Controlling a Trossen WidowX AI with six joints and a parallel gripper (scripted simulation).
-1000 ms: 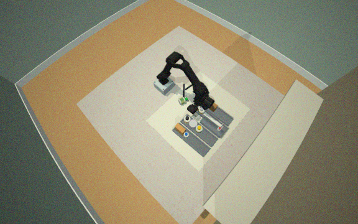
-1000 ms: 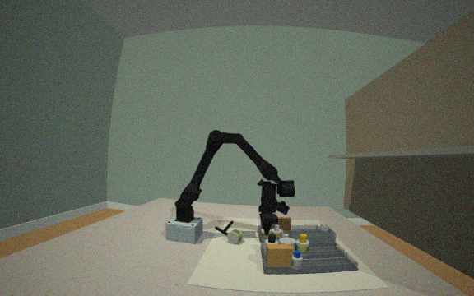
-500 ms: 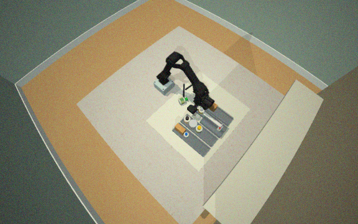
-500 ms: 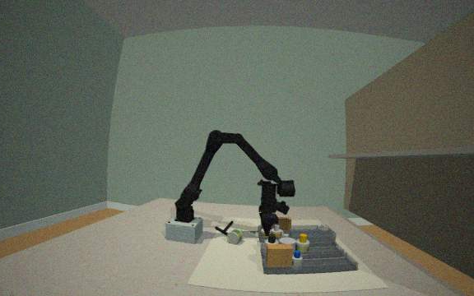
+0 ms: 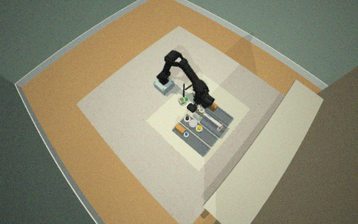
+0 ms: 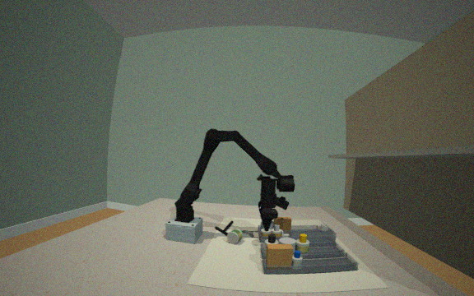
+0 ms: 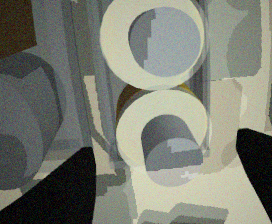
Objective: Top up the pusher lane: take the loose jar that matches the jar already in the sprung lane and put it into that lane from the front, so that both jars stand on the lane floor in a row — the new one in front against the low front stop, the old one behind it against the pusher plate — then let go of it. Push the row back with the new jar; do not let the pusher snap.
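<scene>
I can't read any words or numbers here; the jars near the tool [image 5: 196, 105] [image 6: 267, 228] [image 7: 166, 145] have no letters I can make out; the green-banded jar [image 5: 183, 101] [image 6: 234, 236], off to one side of the tool, is too small and blurry to read; the two white jar tops [image 7: 112, 37] [image 7: 129, 135] seen close up by the tool show no readable marks.
</scene>
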